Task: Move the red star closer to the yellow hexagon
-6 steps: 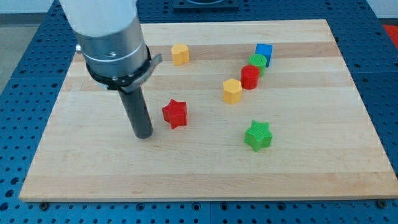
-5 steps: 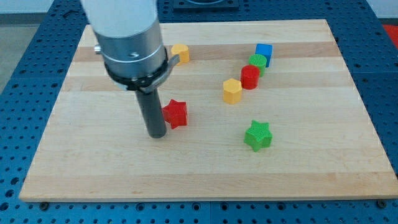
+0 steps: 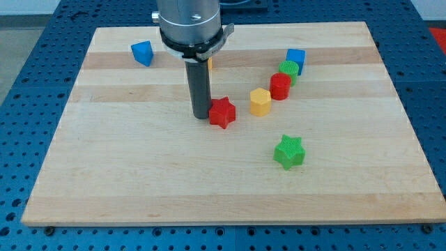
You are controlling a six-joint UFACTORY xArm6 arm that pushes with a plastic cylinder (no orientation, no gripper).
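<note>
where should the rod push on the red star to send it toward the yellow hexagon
Push the red star on its left face, where my tip now sits, apparently touching it. The yellow hexagon lies to the view's right and slightly up, so push rightward, angled a little up.

Pale wooden tabletop of lengthwise planks, blue perforated bench all round it, even bright light, soft shadows

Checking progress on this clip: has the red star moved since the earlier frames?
Yes. The red star has slid toward the view's right and slightly up, closer to the yellow hexagon, which stayed put. My tip touches the star's left side.
</note>
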